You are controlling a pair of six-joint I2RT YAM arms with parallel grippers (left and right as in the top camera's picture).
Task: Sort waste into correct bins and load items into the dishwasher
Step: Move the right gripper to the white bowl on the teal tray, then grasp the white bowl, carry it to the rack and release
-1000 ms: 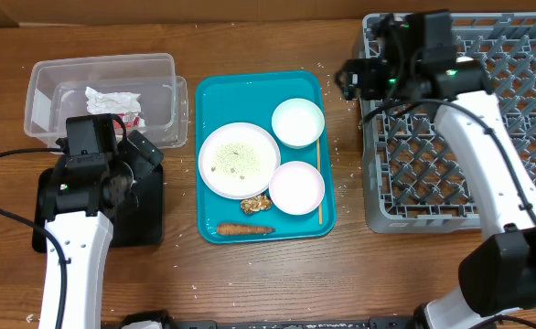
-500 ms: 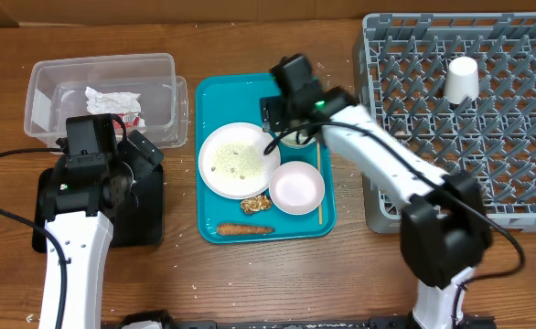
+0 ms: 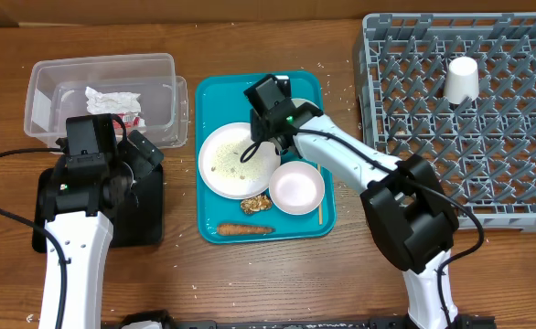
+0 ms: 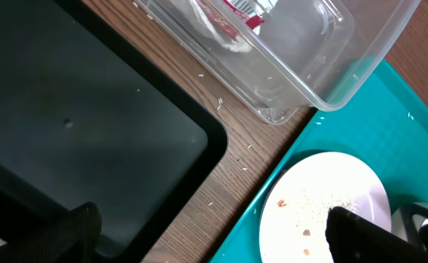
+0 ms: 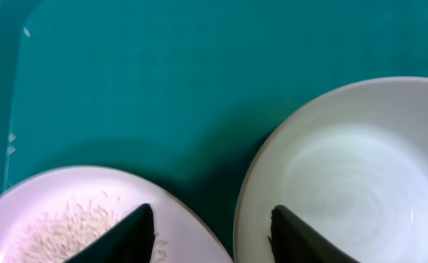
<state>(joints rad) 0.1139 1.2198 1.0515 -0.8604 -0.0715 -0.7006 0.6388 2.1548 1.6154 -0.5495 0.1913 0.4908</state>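
My right gripper (image 3: 275, 128) hangs open over the teal tray (image 3: 215, 91). In the right wrist view its fingers (image 5: 214, 234) straddle the gap between the white plate (image 5: 9, 208), which carries rice grains (image 5: 60, 226), and a white bowl (image 5: 345, 168). Overhead, the plate (image 3: 224, 139) lies left of the second bowl (image 3: 295, 187). A brown lump (image 3: 255, 204) and an orange carrot (image 3: 243, 229) lie on the tray. The white cup (image 3: 460, 78) stands in the grey rack (image 3: 524, 146). My left gripper (image 4: 214, 245) is open and empty, over the edge of the black tray (image 4: 68, 117).
The clear tub (image 3: 44, 100) at the back left holds a crumpled napkin (image 3: 112, 96) and a red wrapper (image 4: 236, 9). A thin wooden stick (image 3: 320, 196) lies along the tray's right side. Rice grains are scattered on the wood.
My right arm has swung left from the rack to the teal tray, leaving the cup standing in the rack. The left arm has not moved.
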